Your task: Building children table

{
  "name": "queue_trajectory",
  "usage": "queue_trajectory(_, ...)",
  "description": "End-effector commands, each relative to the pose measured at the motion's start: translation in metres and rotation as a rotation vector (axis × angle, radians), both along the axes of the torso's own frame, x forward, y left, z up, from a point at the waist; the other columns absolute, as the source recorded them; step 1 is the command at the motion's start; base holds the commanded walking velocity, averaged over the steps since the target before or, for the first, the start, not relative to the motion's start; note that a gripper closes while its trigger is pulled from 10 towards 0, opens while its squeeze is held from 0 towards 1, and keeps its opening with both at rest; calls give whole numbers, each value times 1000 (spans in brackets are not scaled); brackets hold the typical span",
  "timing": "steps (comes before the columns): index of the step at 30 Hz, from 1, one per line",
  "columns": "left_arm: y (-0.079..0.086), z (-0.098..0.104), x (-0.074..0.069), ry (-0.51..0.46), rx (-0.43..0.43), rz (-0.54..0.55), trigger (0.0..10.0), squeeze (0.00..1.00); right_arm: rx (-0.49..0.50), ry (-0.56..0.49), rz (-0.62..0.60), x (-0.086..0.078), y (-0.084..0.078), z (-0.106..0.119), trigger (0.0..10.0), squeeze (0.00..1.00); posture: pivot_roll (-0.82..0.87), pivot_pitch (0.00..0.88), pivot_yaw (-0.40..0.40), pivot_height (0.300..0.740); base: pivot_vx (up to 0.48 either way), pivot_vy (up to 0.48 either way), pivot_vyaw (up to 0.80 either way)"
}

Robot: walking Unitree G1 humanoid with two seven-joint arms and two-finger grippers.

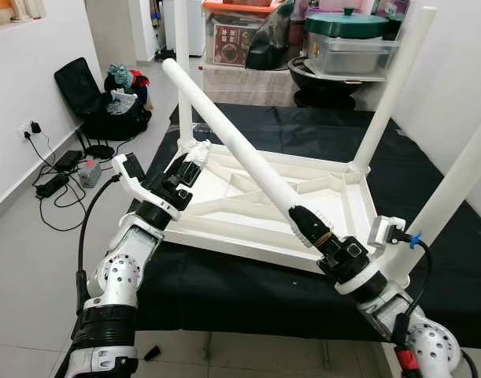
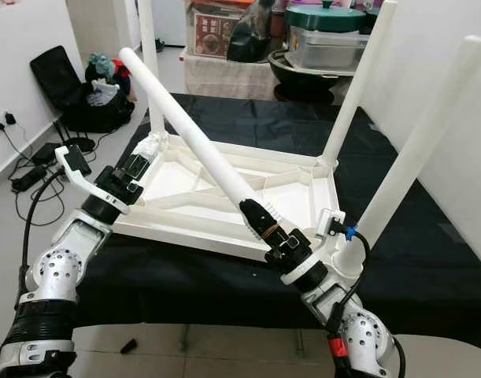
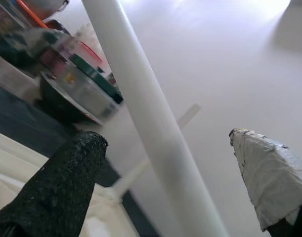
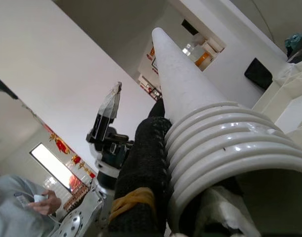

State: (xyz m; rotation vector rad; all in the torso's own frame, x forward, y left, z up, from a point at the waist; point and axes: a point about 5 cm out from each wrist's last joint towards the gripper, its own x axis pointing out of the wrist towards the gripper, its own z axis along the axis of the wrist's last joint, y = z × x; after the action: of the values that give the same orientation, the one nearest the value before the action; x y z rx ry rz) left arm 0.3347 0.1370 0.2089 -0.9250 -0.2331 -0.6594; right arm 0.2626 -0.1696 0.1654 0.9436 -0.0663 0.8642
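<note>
Table (image 1: 224, 228) upturned on mat (image 1: 429, 181); right hand (image 1: 303, 222) grips loose leg (image 1: 224, 126).

One white plastic child's tabletop (image 1: 224, 228) lies upside down on one black cloth-covered surface (image 1: 248, 291). Four white round table legs can be counted: three stand upright in corners, namely the far left leg (image 1: 183, 71), the far right leg (image 1: 394, 87) and the near right leg (image 1: 453, 193), and one loose slanting leg (image 1: 224, 130) lies across the top. Two robot grippers are in view, the left gripper (image 1: 194, 161) and the right gripper (image 1: 305, 224). Behind stand one black bag (image 1: 94, 98), one green-lidded pot (image 1: 346, 24) and one clear storage box (image 1: 352, 53). One seated person (image 4: 22, 210) appears in the right wrist view.
</note>
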Motion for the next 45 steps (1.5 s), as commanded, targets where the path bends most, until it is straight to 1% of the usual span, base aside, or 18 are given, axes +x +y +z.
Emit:
queue_trajectory(1,1,1,-1,7,-26,-17,10000,0,10,-32,29,-4,2,5,0,0,13,0,-60,740,0,0,0)
queue_trajectory(2,2,2,-3,17,-72,-70,10000,0,-8,-27,58,-7,8,1,0,0,14,0,-60,740,0,0,0)
queue_trajectory(3,1,3,-6,22,-97,-117,10000,0,-21,-21,86,-10,12,-2,0,0,16,0,-62,740,0,0,0)
queue_trajectory(4,1,3,-6,22,-97,-117,10000,0,-21,-21,86,-10,12,-2,0,0,16,0,-62,740,0,0,0)
queue_trajectory(5,0,3,-8,29,-115,-163,10000,0,-21,-21,105,-12,15,-3,0,0,16,0,-63,740,0,0,0)
queue_trajectory(6,-1,3,-10,31,-120,-186,10000,0,-21,-26,120,-14,16,-2,0,0,16,0,-63,740,0,0,0)
queue_trajectory(11,-1,3,-12,43,-139,-207,10000,0,-35,-34,155,-19,21,-2,0,0,16,0,-62,740,0,0,0)
queue_trajectory(14,1,4,-12,49,-150,-223,10000,0,-51,-18,190,-23,23,-6,0,0,13,0,-61,740,0,0,0)
queue_trajectory(18,2,3,-11,68,-148,-221,10000,0,-68,-22,215,-26,23,-5,0,0,13,0,-61,740,0,0,0)
queue_trajectory(23,2,4,-12,63,-145,-230,10000,0,-88,-14,220,-27,22,-7,0,0,12,0,-62,740,0,0,0)
queue_trajectory(24,1,5,-14,55,-146,-241,0,0,-92,-7,209,-26,21,-9,0,0,13,0,-63,740,0,0,0)
queue_trajectory(30,2,6,-17,39,-149,-246,0,0,-86,0,159,-19,16,-8,0,0,15,0,-64,740,0,0,0)
queue_trajectory(34,6,9,-23,15,-193,-275,0,0,-105,-7,116,-12,7,-4,0,0,14,0,-66,740,0,0,0)
queue_trajectory(36,6,12,-25,2,-201,-283,0,0,-112,-8,109,-10,5,-3,0,0,14,0,-68,740,0,0,0)
queue_trajectory(42,5,12,-26,0,-200,-287,0,0,-138,-4,105,-9,5,-3,0,0,14,0,-70,740,0,0,0)
queue_trajectory(43,5,12,-26,8,-198,-282,0,0,-168,4,113,-10,6,-5,10000,0,14,0,-70,740,0,0,0)
queue_trajectory(44,5,11,-25,23,-191,-271,0,0,-195,7,123,-11,8,-7,10000,0,14,0,-71,740,0,0,0)
queue_trajectory(45,5,11,-25,23,-191,-271,0,0,-195,7,123,-11,8,-7,10000,0,14,0,-71,740,0,0,0)
